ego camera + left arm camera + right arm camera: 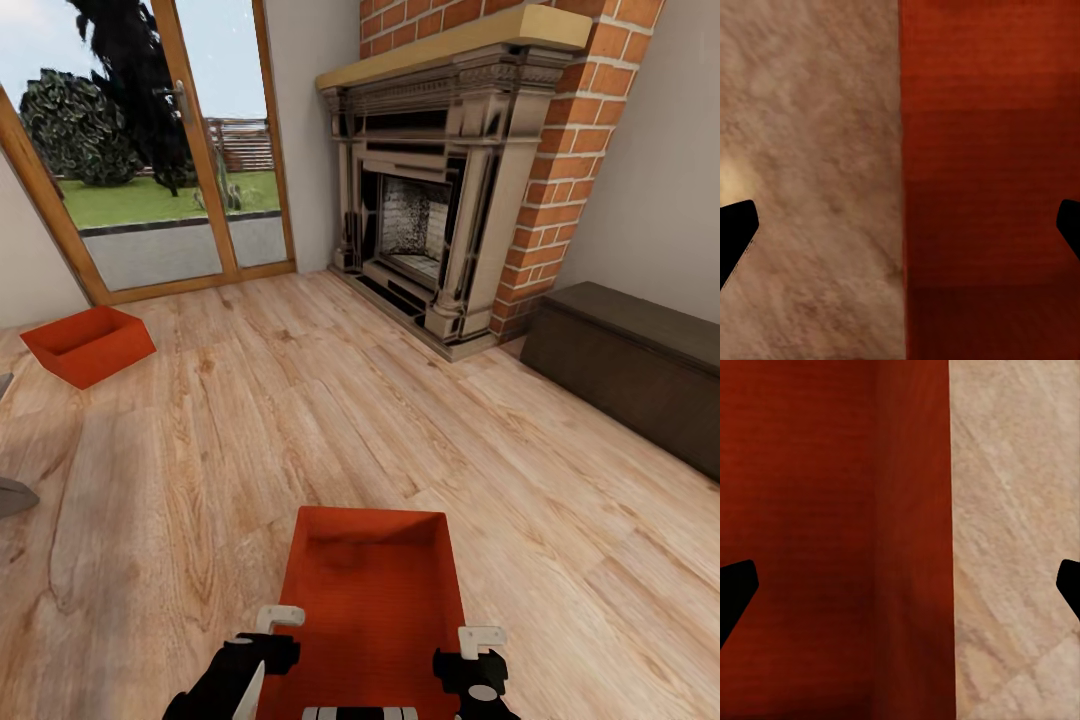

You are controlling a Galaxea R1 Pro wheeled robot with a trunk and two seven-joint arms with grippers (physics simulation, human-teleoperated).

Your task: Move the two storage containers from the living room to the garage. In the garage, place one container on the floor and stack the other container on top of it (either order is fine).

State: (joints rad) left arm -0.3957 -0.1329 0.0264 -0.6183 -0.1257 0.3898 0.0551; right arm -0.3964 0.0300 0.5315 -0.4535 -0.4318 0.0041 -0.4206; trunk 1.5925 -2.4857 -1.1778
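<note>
Nearest, at the bottom of the head view: 1 storage container [372,590], orange-red, lidless, sits on the light wood-plank floor [250,420] right in front of the robot. Left gripper [268,632] is at its left wall, right gripper [478,650] at its right wall. In the left wrist view the left gripper [900,225] has its fingers wide apart, 1 on the floor side, 1 over the bin's inside, so the bin wall [904,150] runs between them; nothing clamped yet. Same in the right wrist view: right gripper [900,585] spread wide, straddling the container wall [915,510], w/ floor planks [1020,547] on the outer side. Can't tell if any finger touches the plastic.

Farther off, left: 2nd storage container [88,344], on the floor near the wood-framed glass doors [150,150], well apart from the 1st. Far right: brick fireplace [450,190], w/ a dark low cabinet [630,355] beside it. All living room.
</note>
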